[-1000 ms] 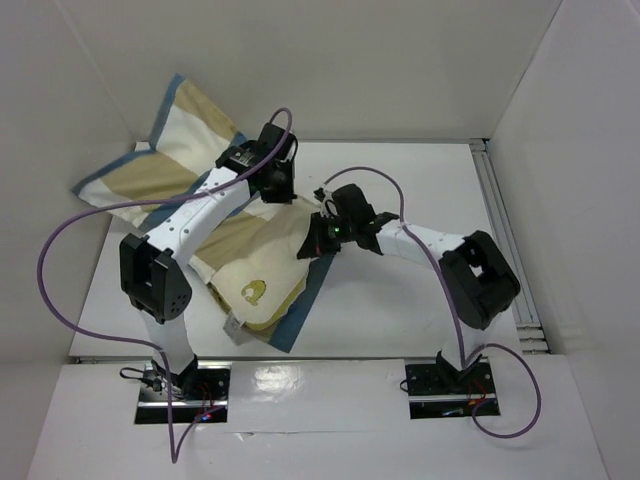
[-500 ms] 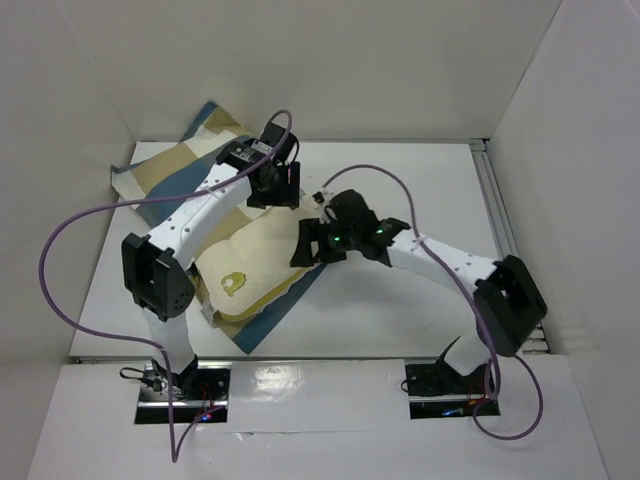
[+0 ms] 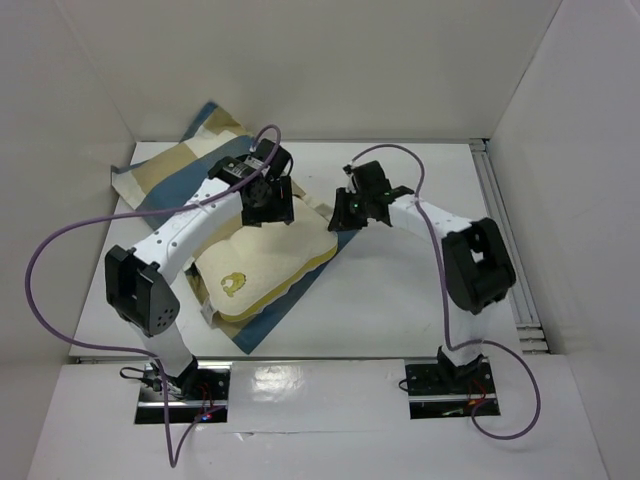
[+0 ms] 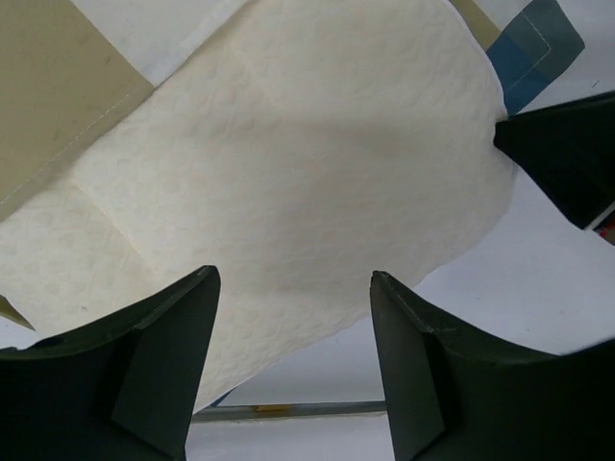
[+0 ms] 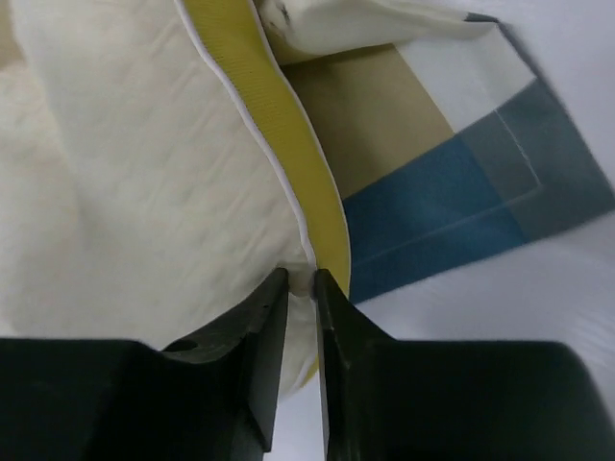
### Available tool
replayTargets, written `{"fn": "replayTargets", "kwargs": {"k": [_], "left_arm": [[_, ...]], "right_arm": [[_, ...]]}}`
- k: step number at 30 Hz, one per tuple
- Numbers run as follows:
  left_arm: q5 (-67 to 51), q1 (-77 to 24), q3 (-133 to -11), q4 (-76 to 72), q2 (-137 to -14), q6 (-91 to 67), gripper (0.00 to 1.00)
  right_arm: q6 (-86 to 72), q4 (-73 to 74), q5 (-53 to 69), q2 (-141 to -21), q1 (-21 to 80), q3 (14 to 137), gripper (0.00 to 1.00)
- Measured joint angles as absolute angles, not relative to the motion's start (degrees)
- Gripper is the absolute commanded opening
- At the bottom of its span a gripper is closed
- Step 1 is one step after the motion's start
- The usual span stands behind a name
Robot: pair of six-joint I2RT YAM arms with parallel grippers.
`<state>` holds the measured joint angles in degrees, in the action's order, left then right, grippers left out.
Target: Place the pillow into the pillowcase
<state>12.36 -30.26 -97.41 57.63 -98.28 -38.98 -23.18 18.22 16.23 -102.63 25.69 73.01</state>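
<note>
Pre-insertion: pillow (image 3: 262,262) lies on top of the pillowcase (image 3: 160,182), not inside; right claw (image 5: 301,280) pinches its yellow edge, left claw (image 4: 293,284) hangs released above; next I need the pillowcase mouth opened.

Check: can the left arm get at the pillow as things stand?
Probably yes. The left gripper hangs open directly above the pillow with nothing between them. The right gripper seems to pinch only the pillow's yellow edge, off to one side.
</note>
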Motion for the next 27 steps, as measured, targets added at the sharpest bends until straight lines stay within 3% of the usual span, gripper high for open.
{"fn": "replayTargets", "kwargs": {"k": [2,5,10,14,19,27], "left_arm": [[12.4,-30.3,-96.7,57.8,-98.0,-39.4,0.78],[12.6,-30.3,-95.0,57.6,-96.7,-39.5,0.80],[12.8,-30.6,-90.4,57.6,-93.9,-39.5,0.90],[12.9,-31.9,-87.3,57.6,-94.0,-39.3,0.95],[17.2,-34.1,-86.1,57.8,-95.9,-39.5,0.98],[25.7,-35.9,-79.7,58.7,-99.7,-42.2,0.97]], "right_arm": [[-23.6,17.6,18.2,-106.9,26.3,74.8,0.17],[-24.4,17.1,18.8,-108.4,29.2,74.6,0.17],[-24.9,16.3,19.1,-103.7,38.5,71.9,0.67],[-23.4,16.6,18.4,-99.6,37.1,70.1,0.83],[-19.4,18.3,14.5,-101.8,30.2,72.7,0.91],[-15.5,19.1,17.2,-107.1,30.7,73.5,0.93]]}}
